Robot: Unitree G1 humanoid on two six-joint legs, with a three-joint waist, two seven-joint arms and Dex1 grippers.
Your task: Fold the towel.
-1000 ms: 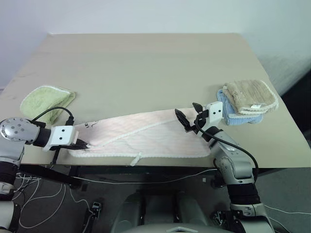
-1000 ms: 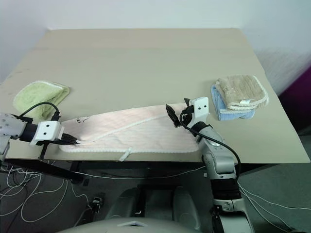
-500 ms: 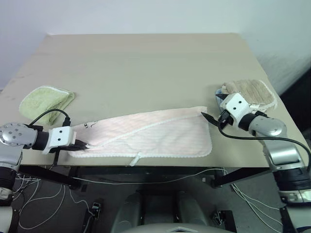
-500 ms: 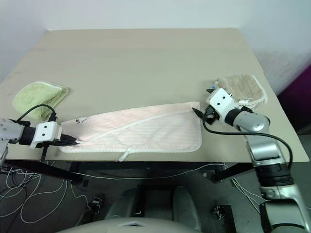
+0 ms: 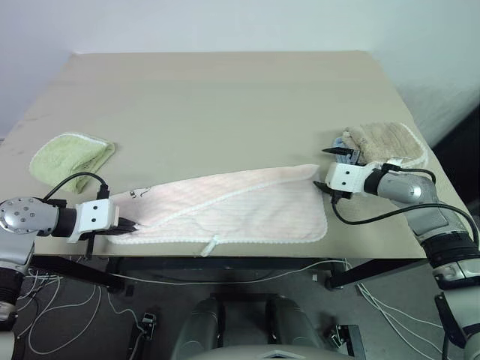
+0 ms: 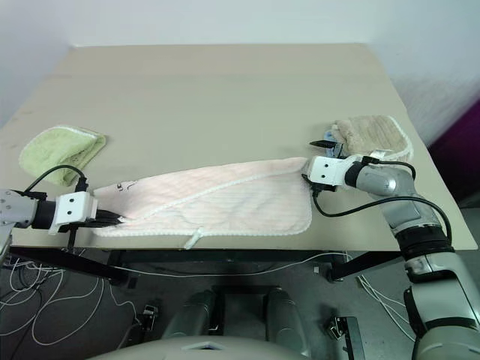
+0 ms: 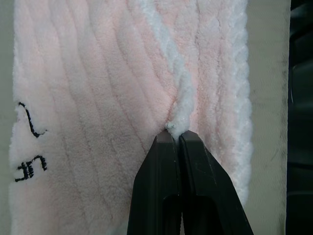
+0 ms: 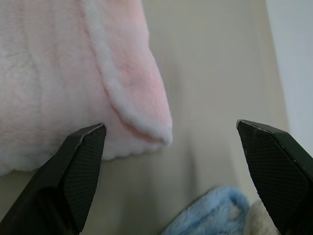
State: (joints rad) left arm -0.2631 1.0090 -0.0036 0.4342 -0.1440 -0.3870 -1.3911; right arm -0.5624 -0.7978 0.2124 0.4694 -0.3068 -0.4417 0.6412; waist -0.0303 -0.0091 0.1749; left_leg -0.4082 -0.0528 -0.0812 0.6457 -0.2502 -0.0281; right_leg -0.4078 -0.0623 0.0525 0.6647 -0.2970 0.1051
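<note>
Towel (image 5: 240,210): pale pink, quilted, white trim, lying along the near edge of the surface (image 5: 225,97), long axis running left to right, narrower at the left end, far edge rising toward the right corner. White loop tag (image 5: 211,244) hangs off the near edge.

Left claw (image 7: 177,138): pinched tight on a white trim fold at the towel's left end; the left wrist view shows black stitched marks (image 7: 28,147) on the cloth.

Right claw (image 8: 171,134): fingers spread wide, holding nothing, just beside the towel's right corner; the right wrist view shows that corner folded over.

Beige towel (image 5: 390,144) atop blue towel (image 8: 215,210): right side.

Green towel (image 5: 71,156): left side.
</note>
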